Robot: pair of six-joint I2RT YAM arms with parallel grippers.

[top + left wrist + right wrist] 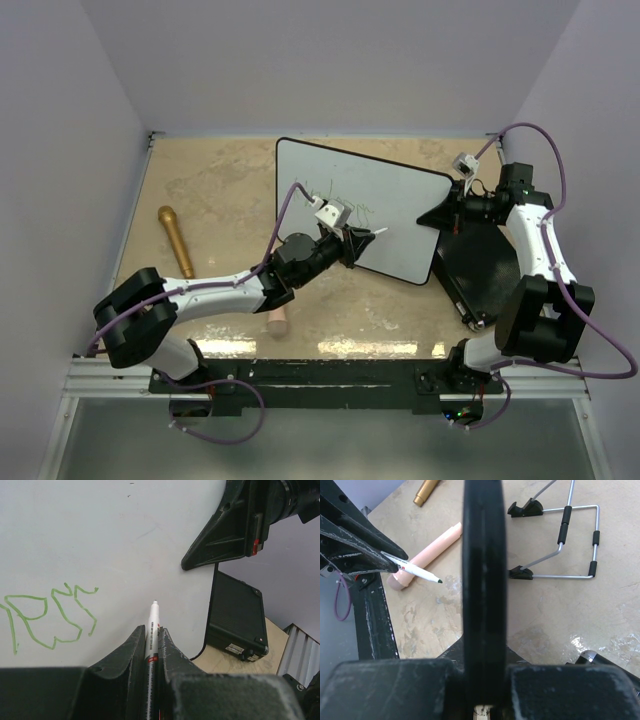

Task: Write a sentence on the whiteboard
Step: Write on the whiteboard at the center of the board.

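The whiteboard (395, 205) sits toward the back of the worktop (210, 180), middle to right, slewed so its near corner points at the front edge. It looks tipped up rather than flat; seen edge-on from the right wrist, its black rim has worktop showing on both sides.

The right pincer (434, 215) is clamped tight on the board's right rim. Just to the right of it, near the right edge of the worktop, lies a black case (480, 268), partly under the board's right corner.

The left pincer (151, 630) is closed on a white marker (152, 622), which pokes forward between the fingers with its dark tip over the lower right part of the board. I can't tell whether the tip touches the surface; from the right wrist a sliver of worktop shows between the tip and the rim.

The sentence (50, 617) is only some thin green strokes so far, a few loopy, zigzag letters to the left of the marker tip. I can't read them. From above, they show as faint green lines on the board's left half, near the left pincer.

A gold stick (176, 240) lies toward the left edge of the worktop. A pink tube (432, 550) lies near the front edge, partly under the left arm. A wire stand (570, 540) rests on the worktop beyond the board.
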